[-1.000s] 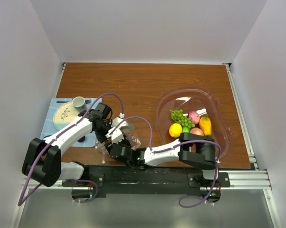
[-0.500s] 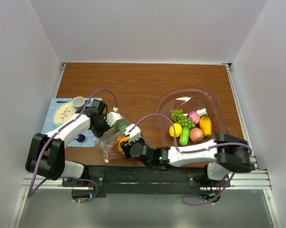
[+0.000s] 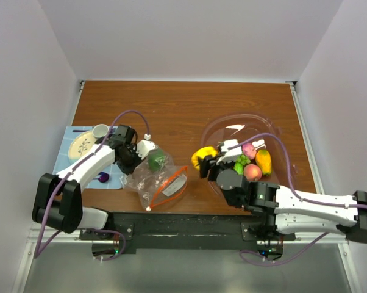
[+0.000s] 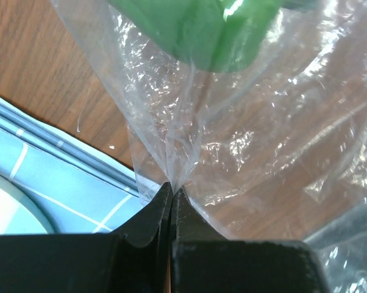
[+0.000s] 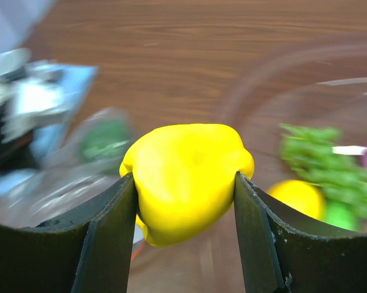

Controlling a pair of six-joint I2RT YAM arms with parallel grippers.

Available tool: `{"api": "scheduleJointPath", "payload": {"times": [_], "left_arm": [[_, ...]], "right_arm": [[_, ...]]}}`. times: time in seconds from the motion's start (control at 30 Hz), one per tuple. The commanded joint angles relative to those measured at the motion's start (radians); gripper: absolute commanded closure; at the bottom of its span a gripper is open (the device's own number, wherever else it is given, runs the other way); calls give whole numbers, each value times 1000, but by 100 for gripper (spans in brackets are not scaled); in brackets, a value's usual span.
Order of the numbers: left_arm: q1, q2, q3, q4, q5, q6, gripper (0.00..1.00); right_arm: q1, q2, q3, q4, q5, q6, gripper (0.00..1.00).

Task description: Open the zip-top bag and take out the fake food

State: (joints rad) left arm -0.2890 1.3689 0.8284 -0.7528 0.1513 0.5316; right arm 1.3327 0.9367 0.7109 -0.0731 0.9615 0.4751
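Observation:
The zip-top bag (image 3: pixel 162 183) lies crumpled at the front left with its orange-edged mouth gaping. A green fake food piece (image 3: pixel 156 160) is still inside it. My left gripper (image 3: pixel 136 160) is shut on a pinch of the bag's plastic (image 4: pixel 171 165), just below the green piece (image 4: pixel 214 30). My right gripper (image 3: pixel 206 162) hangs at the left edge of the clear tub (image 3: pixel 241 116), shut on a yellow fake pepper (image 5: pixel 186 165). Both its fingers (image 5: pixel 113 213) press the pepper's sides. Grapes (image 3: pixel 229 149), a peach (image 3: pixel 252 172) and an orange piece (image 3: pixel 264 160) lie in the tub.
A blue placemat (image 3: pixel 64 163) at the left carries a plate (image 3: pixel 81 145), a cup (image 3: pixel 100 131) and a small purple spoon (image 3: pixel 102 177). The mat's edge (image 4: pixel 43 177) shows just beside my left fingers. White walls close in the table on three sides.
My right gripper drew the yellow pepper out of the bag and swung right to the tub's edge. The bag now lies slack with its mouth open. The left grip stayed shut.

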Motion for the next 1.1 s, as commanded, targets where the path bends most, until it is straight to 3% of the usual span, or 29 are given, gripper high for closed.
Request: {"api": "scheduleJointPath", "payload": {"times": [0.0,0.1,0.13,0.17,0.23,0.27,0.3,0.43,0.57,0.6,0.67,0.7,0.77,0.8,0.9,1.07], "left_arm": [[2,-53,52,-59,92,-38,100],[4,-65,60,-75,119,-42,100],[4,-68,60,-79,120,-42,100],[2,-67,58,-82,122,-39,89],[4,-70,58,-89,119,-36,51],[4,-74,60,-89,116,-36,32],[2,-80,61,-91,108,-35,24],[4,-105,90,-106,88,-28,13],[4,-117,155,-106,68,-30,3],[4,-116,164,-97,64,-35,1],[4,-102,187,-59,64,-44,0],[4,-76,195,-46,62,-50,0],[4,-38,225,-10,60,-73,0],[4,5,238,1,62,-84,0],[-1,83,270,53,62,-119,2],[-25,157,291,108,45,-136,21]], "right_arm": [[-157,-7,-39,-237,106,126,100],[-231,51,-31,-284,74,149,81],[-245,69,-24,-295,75,152,52],[-248,89,2,-318,85,157,35],[-251,138,36,-350,104,169,13],[-251,149,70,-372,117,169,11],[-251,154,85,-375,134,165,10],[-250,130,137,-326,146,80,6],[-224,71,159,-254,76,-24,21],[-201,59,154,-235,59,-39,32],[-166,24,119,-171,10,-72,45],[-124,16,104,-144,-3,-85,58],[-78,30,64,-77,-32,-110,69],[-40,42,58,-67,-44,-109,80],[17,102,30,2,-105,-99,94],[56,218,44,93,-167,-82,100]]}}
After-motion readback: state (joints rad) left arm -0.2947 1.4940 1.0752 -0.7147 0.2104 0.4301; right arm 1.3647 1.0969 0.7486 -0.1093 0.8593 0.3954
